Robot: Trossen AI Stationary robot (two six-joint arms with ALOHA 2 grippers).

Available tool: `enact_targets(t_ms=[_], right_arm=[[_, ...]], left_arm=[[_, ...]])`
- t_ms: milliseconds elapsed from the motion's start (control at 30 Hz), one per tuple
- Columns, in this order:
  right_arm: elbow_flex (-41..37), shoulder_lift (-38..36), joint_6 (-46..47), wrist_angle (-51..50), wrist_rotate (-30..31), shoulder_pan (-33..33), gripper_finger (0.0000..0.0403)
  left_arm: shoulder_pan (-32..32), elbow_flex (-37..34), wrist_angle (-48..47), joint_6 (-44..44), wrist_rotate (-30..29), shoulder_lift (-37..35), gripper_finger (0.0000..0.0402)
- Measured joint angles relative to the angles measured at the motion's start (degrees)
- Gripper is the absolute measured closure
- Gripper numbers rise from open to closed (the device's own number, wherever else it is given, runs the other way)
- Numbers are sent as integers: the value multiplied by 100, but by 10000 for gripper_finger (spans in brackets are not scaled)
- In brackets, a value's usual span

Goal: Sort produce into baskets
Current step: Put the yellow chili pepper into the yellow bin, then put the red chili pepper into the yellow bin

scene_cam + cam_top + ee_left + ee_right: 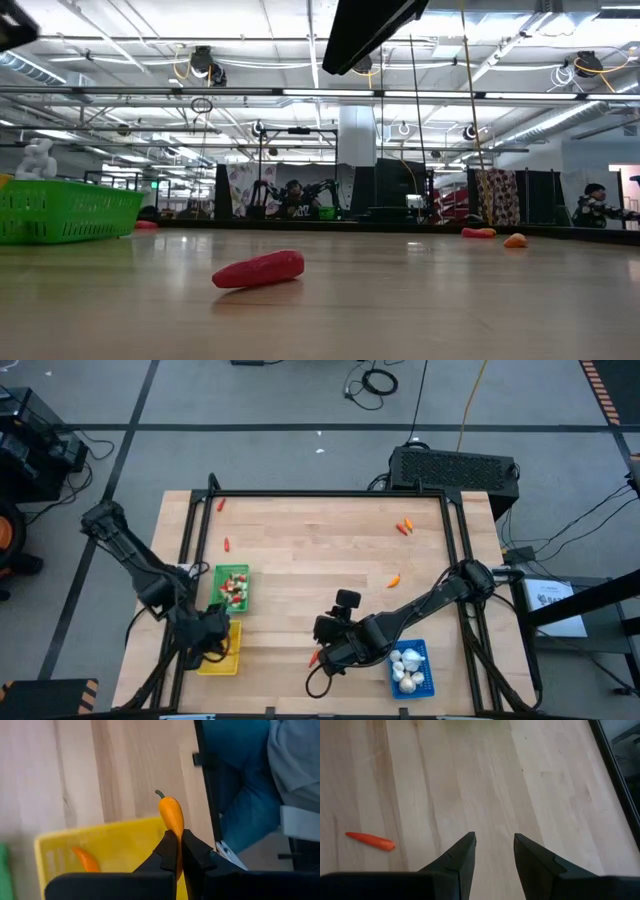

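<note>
Left gripper pinching orange pepper above yellow basket.

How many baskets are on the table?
3. Green basket: on the left arm's side. Yellow basket: right beside it, under the left gripper holding an orange pepper. Blue basket: on the right arm's side, beside the open right gripper.

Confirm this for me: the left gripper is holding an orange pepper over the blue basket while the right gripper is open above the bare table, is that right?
Not quite. The left gripper is shut on the orange pepper, but the basket under it is the yellow basket, not the blue one, as the left wrist view shows. The blue basket sits beside the right arm in the high view. The right gripper is indeed open above the bare table.
</note>
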Motion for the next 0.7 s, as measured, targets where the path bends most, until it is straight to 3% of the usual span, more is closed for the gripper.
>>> enact_targets(t_ms=[333,533,700], right_arm=[[0,0,0,232,-2,0,277],[0,0,-42,232,0,0,277],[0,0,-42,229,0,-4,277]], left_arm=[[-777,-110,-225,-411,-118,25,368],[-931,-116,-337,-375,-663,39,334],[-933,-116,-350,-369,-728,39,316]])
